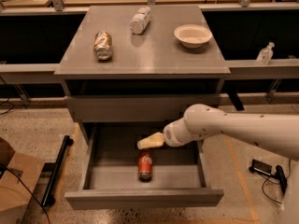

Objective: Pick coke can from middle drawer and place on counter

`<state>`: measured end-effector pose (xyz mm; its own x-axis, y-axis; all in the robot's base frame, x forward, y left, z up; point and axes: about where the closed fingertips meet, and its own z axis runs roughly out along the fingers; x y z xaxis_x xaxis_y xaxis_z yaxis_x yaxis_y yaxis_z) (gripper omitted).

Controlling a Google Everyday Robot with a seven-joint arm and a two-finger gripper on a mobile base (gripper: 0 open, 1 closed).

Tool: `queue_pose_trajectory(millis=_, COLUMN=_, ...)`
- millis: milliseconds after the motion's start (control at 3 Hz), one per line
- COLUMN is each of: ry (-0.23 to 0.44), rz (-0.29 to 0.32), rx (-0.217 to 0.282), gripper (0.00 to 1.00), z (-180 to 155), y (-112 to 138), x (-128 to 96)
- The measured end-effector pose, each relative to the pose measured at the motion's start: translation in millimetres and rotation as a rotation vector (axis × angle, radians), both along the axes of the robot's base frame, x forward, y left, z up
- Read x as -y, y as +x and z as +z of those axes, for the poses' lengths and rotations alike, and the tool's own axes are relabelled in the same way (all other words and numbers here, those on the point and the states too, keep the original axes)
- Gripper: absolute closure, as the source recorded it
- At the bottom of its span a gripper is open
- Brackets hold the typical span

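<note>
— Where did you see the coke can (145,164)?
— Camera view: it lay in the open middle drawer (145,198), at six o'clock from the counter (154,55).
— And the gripper (149,141)?
— It hung at the can's twelve o'clock, close by; I couldn't tell how wide it stood

Two cans are counted: one coke can (145,164) just below the gripper (148,142) and one tan can (103,45) far above it. One white bottle (140,20), one small clear bottle (265,53) and one bowl (192,34) are seen above it too.
</note>
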<state>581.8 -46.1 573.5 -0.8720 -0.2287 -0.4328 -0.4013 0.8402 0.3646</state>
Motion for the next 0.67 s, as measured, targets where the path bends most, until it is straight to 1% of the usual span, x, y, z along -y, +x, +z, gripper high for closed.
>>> queue_pose_trajectory(millis=333, ry=-0.006, rz=-0.053, rx=-0.026, gripper=0.00, z=-43, y=-5, x=-6)
queue_pose_trajectory(millis=667, ry=-0.012, rz=-0.088, rx=-0.070, gripper=0.00, z=-98, y=-4, x=-25)
